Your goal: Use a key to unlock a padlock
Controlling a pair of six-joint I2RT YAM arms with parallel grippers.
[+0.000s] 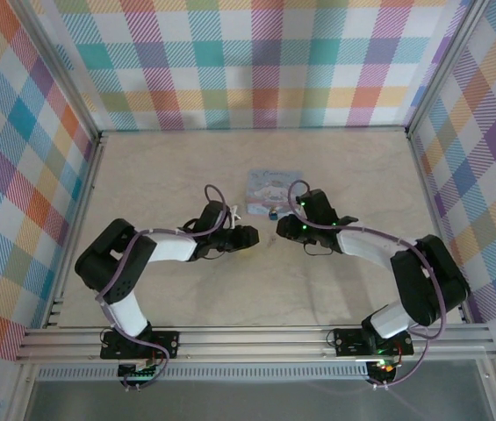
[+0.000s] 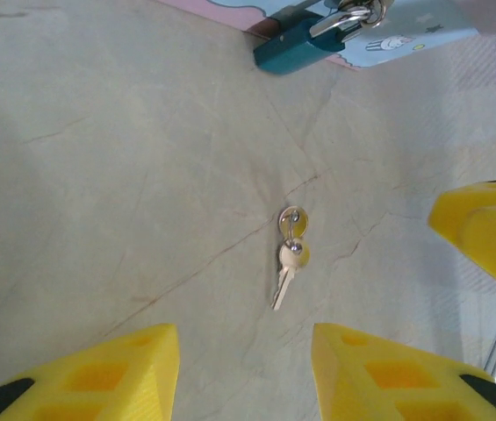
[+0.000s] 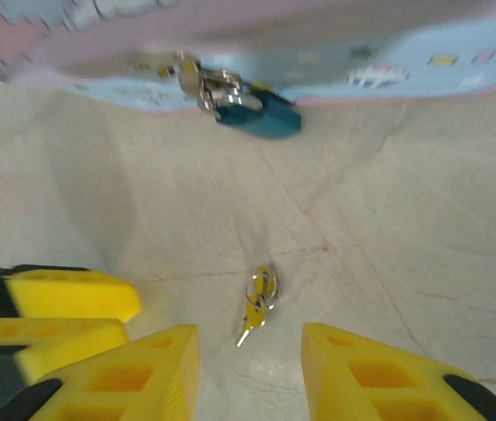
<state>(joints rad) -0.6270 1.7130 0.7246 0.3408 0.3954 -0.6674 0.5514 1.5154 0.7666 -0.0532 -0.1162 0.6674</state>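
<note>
Left gripper (image 2: 244, 346) seen with jaws parted, nothing grasped. Right gripper (image 3: 249, 342) likewise spread and empty. Key (image 2: 290, 254) found flat on the table (image 2: 98, 175), just ahead of both grippers, untouched by either. Farther off, padlock (image 2: 290, 48) noted hung by its shackle at the front edge of the tin (image 2: 423, 26).

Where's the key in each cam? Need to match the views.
Top external: too small to pick out; the likely spot is the gap between the left tool and the right tool.
Left wrist: key at centre, lying flat on the table.
Right wrist: key at lower centre.
Shared landmark: the dark-blue padlock at the edge of the pale blue tin, beyond the key in both wrist views.
</note>
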